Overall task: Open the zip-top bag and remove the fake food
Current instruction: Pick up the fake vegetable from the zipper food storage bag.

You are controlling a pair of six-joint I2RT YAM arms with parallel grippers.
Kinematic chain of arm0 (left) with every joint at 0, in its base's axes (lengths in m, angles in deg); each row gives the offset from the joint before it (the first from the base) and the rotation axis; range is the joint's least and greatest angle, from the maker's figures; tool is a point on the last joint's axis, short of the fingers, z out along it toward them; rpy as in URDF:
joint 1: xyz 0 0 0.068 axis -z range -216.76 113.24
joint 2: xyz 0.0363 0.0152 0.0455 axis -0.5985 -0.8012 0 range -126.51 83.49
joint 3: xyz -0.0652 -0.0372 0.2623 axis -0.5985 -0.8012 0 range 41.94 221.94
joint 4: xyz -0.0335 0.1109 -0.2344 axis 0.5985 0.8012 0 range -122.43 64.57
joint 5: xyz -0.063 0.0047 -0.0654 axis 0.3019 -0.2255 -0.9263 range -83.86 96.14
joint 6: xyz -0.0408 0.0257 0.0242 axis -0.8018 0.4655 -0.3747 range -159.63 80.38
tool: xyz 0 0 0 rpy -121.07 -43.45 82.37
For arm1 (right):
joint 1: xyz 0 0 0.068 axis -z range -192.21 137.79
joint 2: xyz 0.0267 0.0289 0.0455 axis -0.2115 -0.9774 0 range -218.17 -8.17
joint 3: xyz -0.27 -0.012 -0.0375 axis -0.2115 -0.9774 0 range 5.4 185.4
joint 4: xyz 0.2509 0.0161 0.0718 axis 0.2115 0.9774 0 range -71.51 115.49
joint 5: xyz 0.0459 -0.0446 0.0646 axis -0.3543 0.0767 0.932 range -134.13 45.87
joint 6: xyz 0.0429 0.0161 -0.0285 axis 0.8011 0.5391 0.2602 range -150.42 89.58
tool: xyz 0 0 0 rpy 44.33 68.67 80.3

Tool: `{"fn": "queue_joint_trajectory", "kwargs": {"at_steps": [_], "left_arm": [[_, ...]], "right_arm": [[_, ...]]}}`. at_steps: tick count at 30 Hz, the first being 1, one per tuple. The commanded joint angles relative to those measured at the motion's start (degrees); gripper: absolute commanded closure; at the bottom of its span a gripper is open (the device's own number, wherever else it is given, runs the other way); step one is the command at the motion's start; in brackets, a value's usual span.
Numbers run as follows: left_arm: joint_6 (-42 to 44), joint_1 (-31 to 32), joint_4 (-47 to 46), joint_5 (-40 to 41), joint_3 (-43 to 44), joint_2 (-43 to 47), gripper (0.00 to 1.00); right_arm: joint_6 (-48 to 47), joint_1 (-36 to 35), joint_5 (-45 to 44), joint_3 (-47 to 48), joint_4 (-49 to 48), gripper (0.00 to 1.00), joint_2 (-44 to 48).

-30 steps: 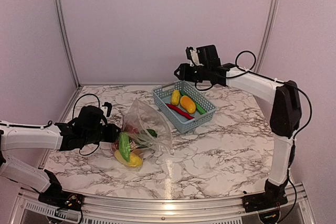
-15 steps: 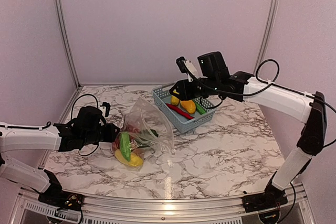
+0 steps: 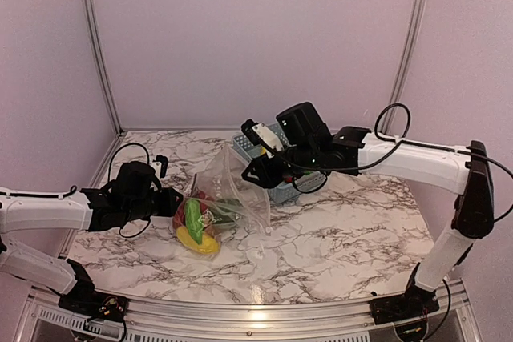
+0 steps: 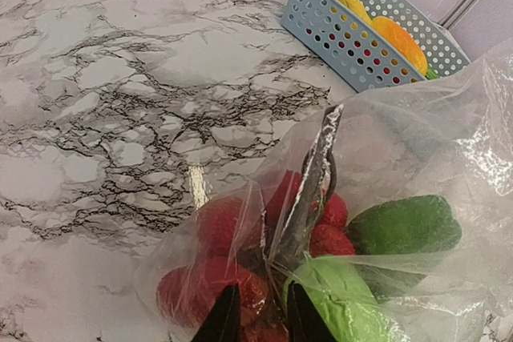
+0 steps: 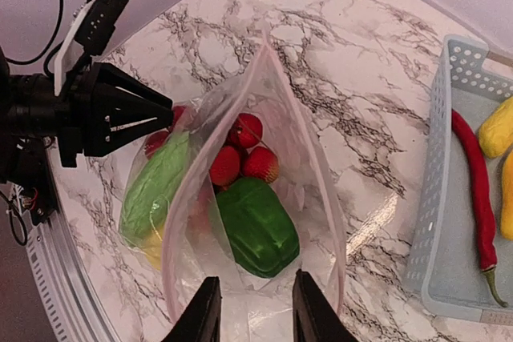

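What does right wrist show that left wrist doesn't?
Only right wrist: the left gripper seen from outside, part open at the zip-top bag edge; the bag's open mouth from above; a red chili in the basket.
Only left wrist: the basket's holed wall side-on.
Both: the bag, red fruits, green pieces, basket, marble table.

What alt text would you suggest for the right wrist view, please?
The clear zip-top bag gapes open on the marble table, a green pepper and red strawberries inside, the open right hand poised over its mouth. The left hand is part open at one edge; a blue basket holding a red chili sits nearby.
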Motion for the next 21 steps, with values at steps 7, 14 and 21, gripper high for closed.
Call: {"fn": "queue_joint_trajectory", "kwargs": {"at_steps": [7, 14, 21], "left_arm": [[-0.21, 0.23, -0.8, -2.23, -0.15, 0.11, 0.77], [-0.04, 2.31, -0.59, -2.75, 1.31, -0.9, 0.78], [-0.17, 2.8, 0.03, -2.87, 0.59, -1.24, 0.78]], "right_arm": [[-0.27, -0.05, 1.18, 0.9, -2.35, 0.73, -8.6], [1.02, -0.58, 5.11, -0.46, -5.58, 0.75, -14.1], [2.51, -3.93, 5.95, -0.5, -5.61, 0.73, -15.25]]}}
